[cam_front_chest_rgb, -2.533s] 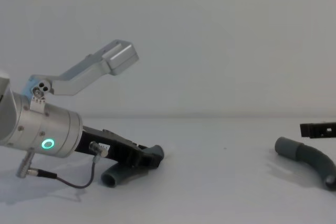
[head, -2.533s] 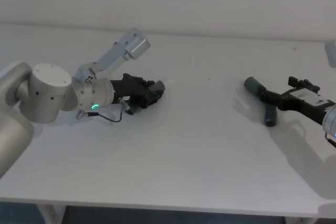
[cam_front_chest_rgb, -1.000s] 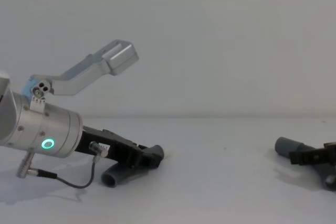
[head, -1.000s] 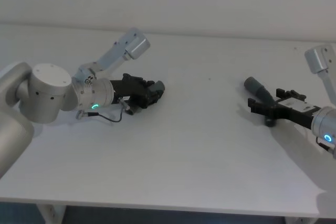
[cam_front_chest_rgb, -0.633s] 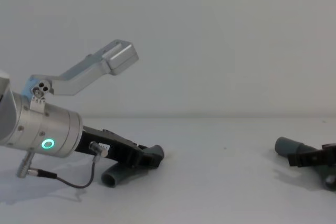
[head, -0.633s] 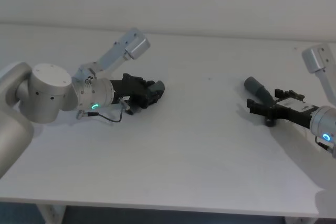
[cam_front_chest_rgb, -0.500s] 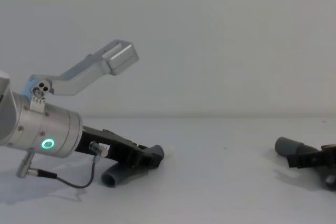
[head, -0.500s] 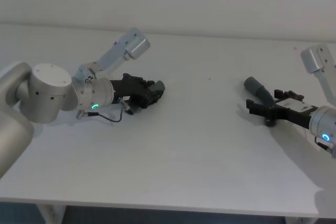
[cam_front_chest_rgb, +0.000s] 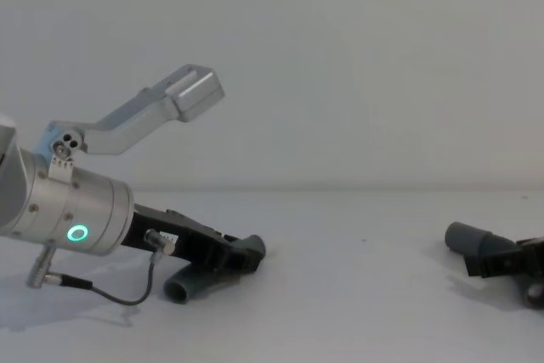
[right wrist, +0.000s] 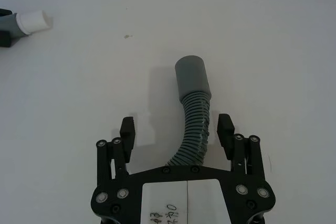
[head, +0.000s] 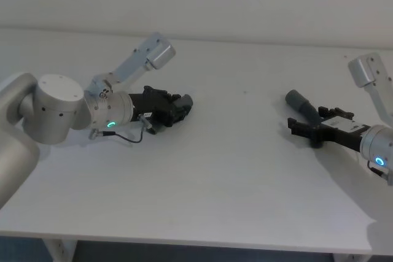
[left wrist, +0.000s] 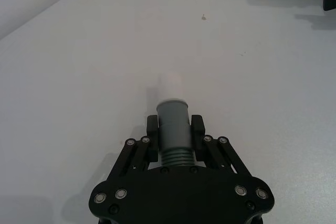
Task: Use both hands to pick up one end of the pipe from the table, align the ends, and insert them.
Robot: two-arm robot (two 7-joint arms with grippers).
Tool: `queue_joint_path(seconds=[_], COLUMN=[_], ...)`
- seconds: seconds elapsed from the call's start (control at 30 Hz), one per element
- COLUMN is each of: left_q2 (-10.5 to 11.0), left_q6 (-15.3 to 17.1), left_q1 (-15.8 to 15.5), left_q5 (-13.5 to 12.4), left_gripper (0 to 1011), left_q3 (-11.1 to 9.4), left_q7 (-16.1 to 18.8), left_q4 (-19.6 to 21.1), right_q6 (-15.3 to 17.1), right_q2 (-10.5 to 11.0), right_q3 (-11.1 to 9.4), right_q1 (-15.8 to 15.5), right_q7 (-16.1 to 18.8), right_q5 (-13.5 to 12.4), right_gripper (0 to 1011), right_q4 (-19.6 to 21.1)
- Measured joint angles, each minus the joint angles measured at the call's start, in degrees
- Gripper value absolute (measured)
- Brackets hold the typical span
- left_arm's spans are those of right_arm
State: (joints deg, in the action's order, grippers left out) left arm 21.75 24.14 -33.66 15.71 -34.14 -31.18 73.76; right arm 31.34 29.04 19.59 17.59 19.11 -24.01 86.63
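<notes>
**Left gripper** (left wrist: 175, 129): closed on the tip piece (left wrist: 173, 121). The pads clamp the grey collar just ahead of the ribbing, and the white tip (left wrist: 170, 84) juts clear ahead. It sits low on the left of the table (head: 233, 176). In the chest view the piece's tail end looks to rest on the surface.

**Right gripper** (right wrist: 176, 126): jaws wide and holding nothing. One finger stands on each side of the socket piece (right wrist: 195, 119), and neither pad touches it. The piece lies flat on the right of the table, well apart from the tip piece, with its cuff (right wrist: 191, 77) pointing away from the palm.

**Step in hand (judged):** closing the right grasp. Nothing is lifted on that side yet.

**Handling notes for you:**
- The hose runs nearer one finger than the other. Centre it first, or expect it to slide sideways as you close.
- Grip the ribbing a little behind the cuff, whereas the left grips on its collar. A short free length will likely bend less when you push.
- Ribbed hose probably gives under pressure, so close only until it is firmly held.
- Keep the fingertips just off the table as you close.
- Lift both pieces clear before you turn them, so that cuff mouth and white tip face each other on one line.
</notes>
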Motion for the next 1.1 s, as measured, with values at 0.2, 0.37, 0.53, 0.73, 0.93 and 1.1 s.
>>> queue_joint_path(seconds=[0.2, 0.37, 0.53, 0.73, 0.93, 1.1], left_q2=[0.0, 0.0, 0.0, 0.0, 0.0, 0.0], left_q6=[0.0, 0.0, 0.0, 0.0, 0.0, 0.0], left_q1=[0.0, 0.0, 0.0, 0.0, 0.0, 0.0], left_q5=[0.0, 0.0, 0.0, 0.0, 0.0, 0.0], left_gripper=[358, 358, 358, 358, 358, 358], left_q3=[0.0, 0.0, 0.0, 0.0, 0.0, 0.0], left_q7=[0.0, 0.0, 0.0, 0.0, 0.0, 0.0], left_q4=[0.0, 0.0, 0.0, 0.0, 0.0, 0.0], right_q6=[0.0, 0.1, 0.1, 0.1, 0.1, 0.1], right_q2=[0.0, 0.0, 0.0, 0.0, 0.0, 0.0], right_q3=[0.1, 0.2, 0.2, 0.2, 0.3, 0.3], right_q1=[0.0, 0.1, 0.1, 0.1, 0.1, 0.1], right_q7=[0.0, 0.0, 0.0, 0.0, 0.0, 0.0], right_q5=[0.1, 0.2, 0.3, 0.3, 0.3, 0.3], right_gripper=[803, 633, 489, 315, 227, 229], right_q4=[0.0, -0.1, -0.1, -0.1, -0.1, -0.1])
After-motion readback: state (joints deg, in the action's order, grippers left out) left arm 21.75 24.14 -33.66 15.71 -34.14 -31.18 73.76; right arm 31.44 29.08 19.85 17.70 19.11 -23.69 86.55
